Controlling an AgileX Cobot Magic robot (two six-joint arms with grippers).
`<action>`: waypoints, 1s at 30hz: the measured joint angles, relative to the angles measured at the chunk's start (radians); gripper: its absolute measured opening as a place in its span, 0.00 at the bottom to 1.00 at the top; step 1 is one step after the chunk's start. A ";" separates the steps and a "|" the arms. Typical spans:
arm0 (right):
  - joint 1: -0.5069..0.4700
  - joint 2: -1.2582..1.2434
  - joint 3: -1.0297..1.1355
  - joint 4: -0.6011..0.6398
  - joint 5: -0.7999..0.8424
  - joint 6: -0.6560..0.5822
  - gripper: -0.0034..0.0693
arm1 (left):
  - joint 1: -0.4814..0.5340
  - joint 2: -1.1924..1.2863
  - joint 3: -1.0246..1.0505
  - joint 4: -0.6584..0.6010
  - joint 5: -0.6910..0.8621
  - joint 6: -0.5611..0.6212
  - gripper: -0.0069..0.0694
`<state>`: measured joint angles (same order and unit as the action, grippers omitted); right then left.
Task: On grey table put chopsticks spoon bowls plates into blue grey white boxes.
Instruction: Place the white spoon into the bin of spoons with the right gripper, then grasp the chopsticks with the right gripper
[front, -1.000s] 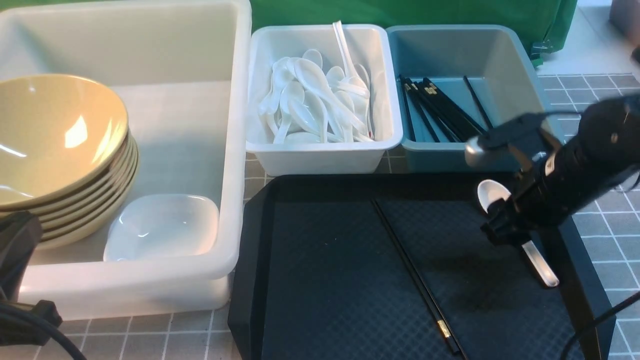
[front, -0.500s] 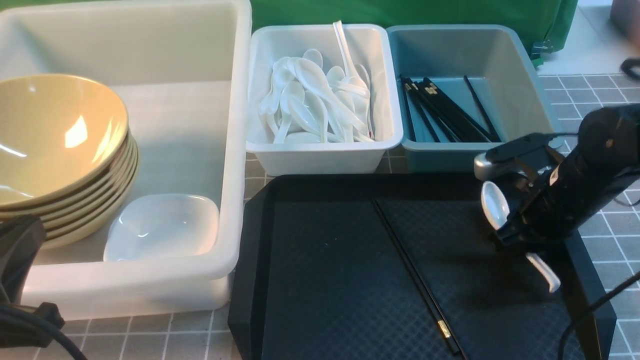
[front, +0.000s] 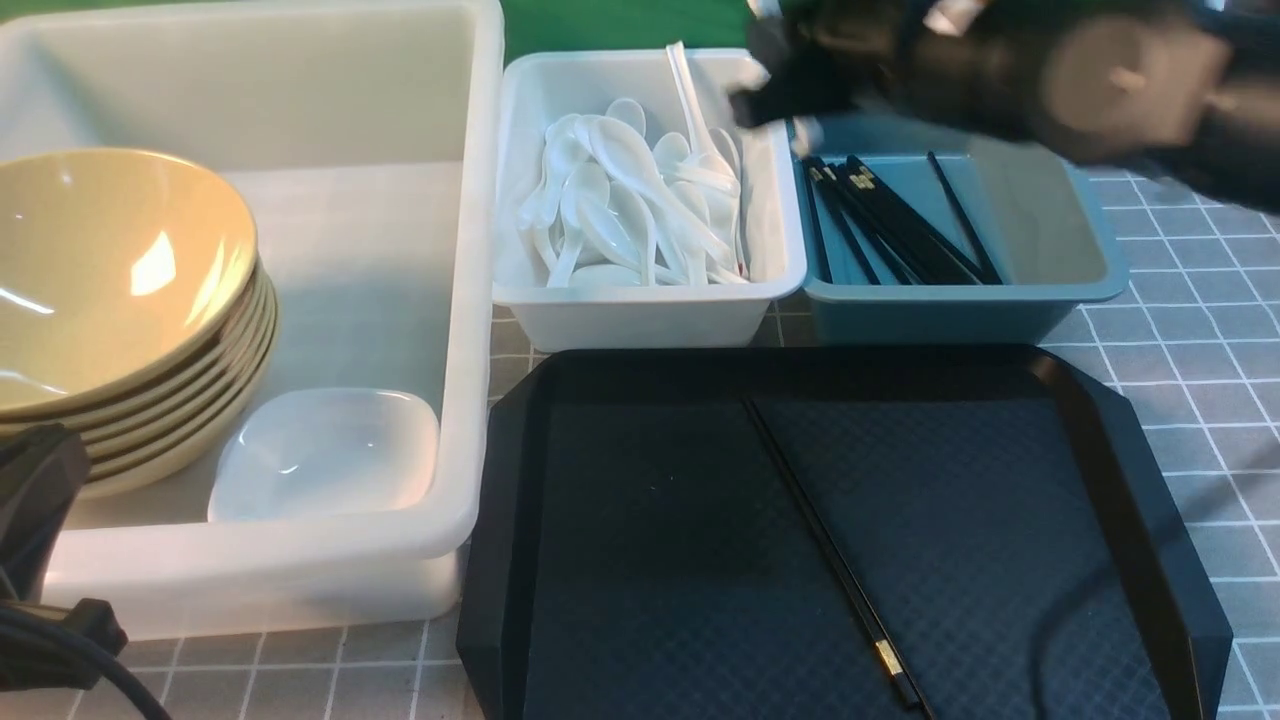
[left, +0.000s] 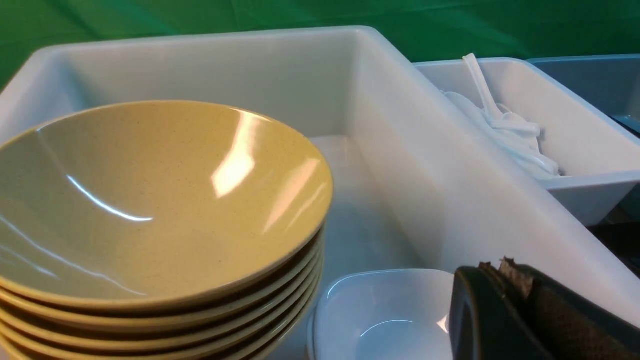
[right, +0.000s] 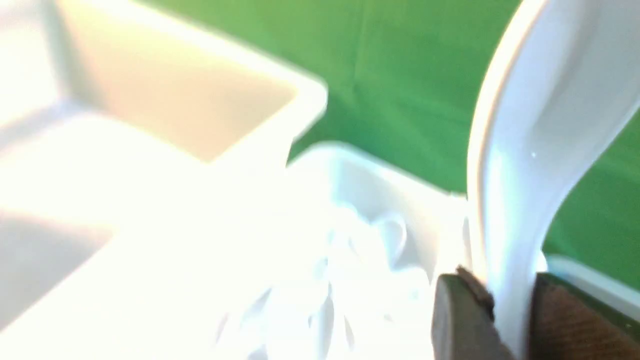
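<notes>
My right gripper (right: 512, 300) is shut on a white spoon (right: 535, 140), whose bowl sticks out past the fingers. In the front view that gripper (front: 778, 95) is a dark blur above the rim between the small white box (front: 650, 312) of spoons (front: 630, 210) and the blue box (front: 940, 315) of chopsticks (front: 890, 225). Two black chopsticks lie on the black tray (front: 620, 600). My left gripper (left: 492, 267) is shut and empty, low beside the big white box (front: 300, 580), which holds stacked tan bowls (front: 110, 280) and a white dish (front: 320, 450).
The grey gridded table (front: 1180, 330) shows to the right of the tray and the blue box. A green cloth (front: 620, 25) hangs behind the boxes. My left arm's dark body and cable (front: 40, 600) sit at the near left corner.
My right gripper closed on the white spoon on the tray's right side, lifted it and swung up and left to above the boxes. The left arm has not moved.
</notes>
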<state>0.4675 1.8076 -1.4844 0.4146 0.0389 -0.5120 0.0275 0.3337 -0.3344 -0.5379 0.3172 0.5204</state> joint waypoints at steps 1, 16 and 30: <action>-0.001 0.032 -0.050 0.001 0.032 0.007 0.46 | 0.000 0.000 0.000 -0.001 0.000 0.000 0.08; -0.079 0.072 -0.244 -0.167 0.965 0.277 0.82 | 0.000 0.000 0.000 -0.001 0.010 0.000 0.08; 0.130 0.093 0.258 -0.390 0.719 0.506 0.72 | 0.000 0.000 0.000 -0.001 -0.009 0.000 0.08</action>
<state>0.5971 1.9010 -1.2260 0.0241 0.7581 -0.0065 0.0275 0.3337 -0.3344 -0.5386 0.3078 0.5204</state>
